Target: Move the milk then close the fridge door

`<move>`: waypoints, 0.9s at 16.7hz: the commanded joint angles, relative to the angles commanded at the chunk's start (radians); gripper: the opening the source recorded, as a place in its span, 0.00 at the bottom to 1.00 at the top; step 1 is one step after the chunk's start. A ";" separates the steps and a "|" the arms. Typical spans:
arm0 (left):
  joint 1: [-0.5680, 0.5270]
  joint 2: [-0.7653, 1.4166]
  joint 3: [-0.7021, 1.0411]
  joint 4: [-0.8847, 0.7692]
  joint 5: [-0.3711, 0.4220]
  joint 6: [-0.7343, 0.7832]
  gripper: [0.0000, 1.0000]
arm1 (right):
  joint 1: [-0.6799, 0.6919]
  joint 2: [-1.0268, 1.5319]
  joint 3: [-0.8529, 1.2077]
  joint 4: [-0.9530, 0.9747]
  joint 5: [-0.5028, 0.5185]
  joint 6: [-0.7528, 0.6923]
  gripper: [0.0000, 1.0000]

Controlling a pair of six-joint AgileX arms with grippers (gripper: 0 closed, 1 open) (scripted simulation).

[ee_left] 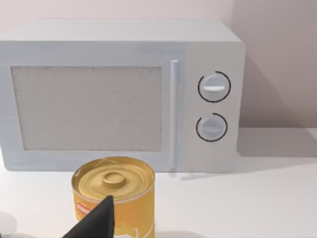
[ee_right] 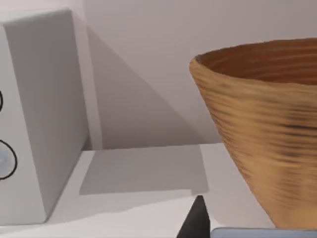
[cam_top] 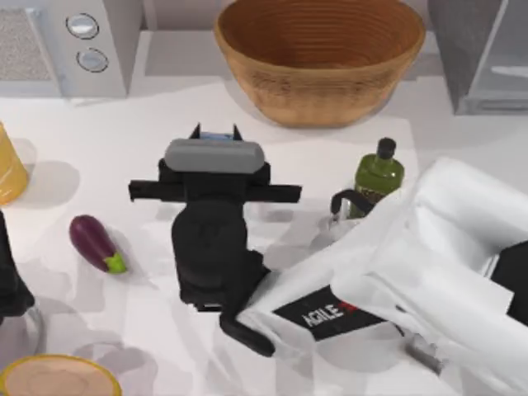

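Right gripper (cam_top: 216,134) at table centre, jaws pinching the milk (cam_top: 216,137).

Milk: 1 blue carton top shows between the 2 black fingers (cam_top: 196,132), at 8 o'clock from the wicker basket (cam_top: 320,78). The fridge door (cam_top: 505,58) stands at the table's 1 o'clock corner, the microwave (cam_top: 99,41) at 11 o'clock. The green bottle (cam_top: 378,175) stands at 3 o'clock from the gripper, the eggplant (cam_top: 95,243) at 8 o'clock. The left arm (cam_top: 10,280) is parked at the 8 o'clock edge near a yellow can (ee_left: 115,198); its jaw state is not determinable.
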 joint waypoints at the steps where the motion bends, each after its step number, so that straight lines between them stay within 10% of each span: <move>1: 0.000 0.000 0.000 0.000 0.000 0.000 1.00 | -0.014 -0.042 -0.012 0.004 -0.034 0.000 0.00; 15: 0.000 0.000 0.000 0.000 0.000 0.000 1.00 | -0.626 -0.700 -0.532 0.012 -0.684 0.007 0.00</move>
